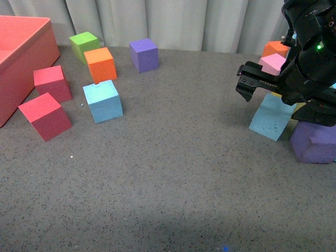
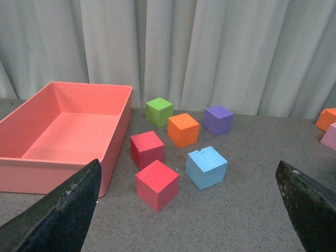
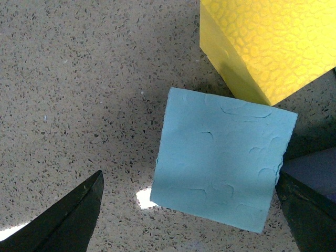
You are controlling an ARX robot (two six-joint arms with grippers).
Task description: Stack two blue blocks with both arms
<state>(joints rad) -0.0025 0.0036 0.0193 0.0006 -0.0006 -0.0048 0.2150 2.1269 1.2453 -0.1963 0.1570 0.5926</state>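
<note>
Right gripper (image 1: 243, 83), spread wide, hangs above the tilted blue block (image 1: 272, 116).

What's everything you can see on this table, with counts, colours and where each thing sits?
bin: 1, coral red; far left.
blue blocks: 2, light blue; one left, one right.
red cubes: 2, red; beside the bin.
orange cubes: 2, orange; back left, back right.
purple cubes: 2, purple; back centre, front right.
green cube: 1, green; back left.
pink cube: 1, pink; back right.
yellow cube: 1, yellow; beside the right blue block.
table: 1, grey; underneath.
curtain: 1, pale grey; behind.
right arm: 1, black; jaws open over the right blue block.
left jaws: 1 pair, black; open, shown only in the left wrist view.
</note>
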